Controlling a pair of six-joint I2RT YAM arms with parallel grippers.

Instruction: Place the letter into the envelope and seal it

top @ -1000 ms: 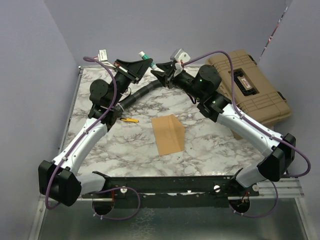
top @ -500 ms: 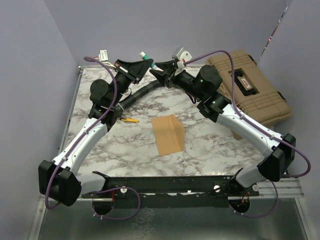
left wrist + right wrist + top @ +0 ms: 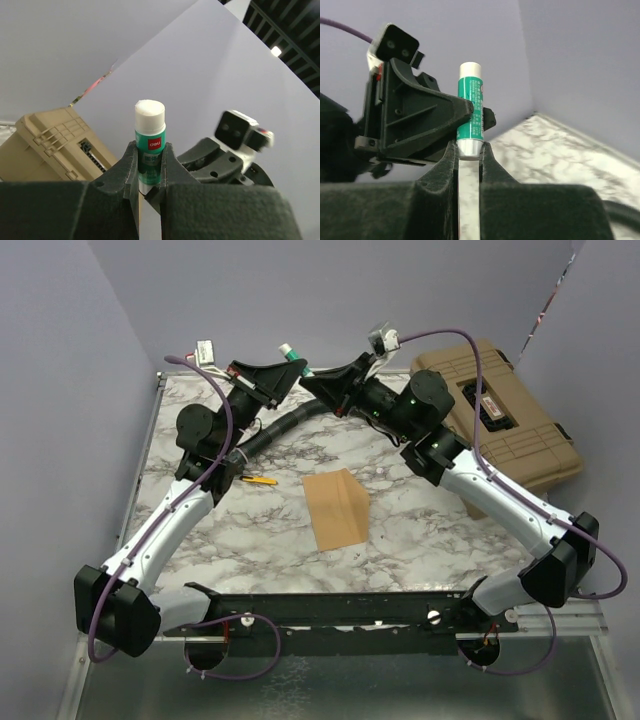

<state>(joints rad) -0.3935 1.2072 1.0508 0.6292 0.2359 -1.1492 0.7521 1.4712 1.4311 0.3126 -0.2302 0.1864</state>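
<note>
Envelope of kraft-brown paper (image 3: 330,512), from the top external camera: flat near the middle of the white-and-grey marbled tabletop (image 3: 420,530), well apart from both arms, with a creased strip along its right side. Cannot tell the pale peach-tan letter apart from it. Above the far edge of the tabletop, tip to tip: left claw (image 3: 283,368) clamped on a green-and-white glue stick (image 3: 291,354), right claw (image 3: 308,382) at the stick's lower end. Small yellow pen (image 3: 258,480) on the tabletop, just beside the left arm and left of the envelope. Tan ribbed plastic case (image 3: 520,440) at the far right corner, behind the right arm.

Left wrist view: both black fingers (image 3: 127,170) pressed against the green body of the glue stick, upright between them, white end on top, red label just above the fingertips. Tan case low at left; blurred wrist camera of the right arm at right.

Right wrist view: fingers (image 3: 447,165) closed in on the pale lower end of the stick, touching it on both sides; left claw gripping the green body just above. Marbled tabletop low at right.
</note>
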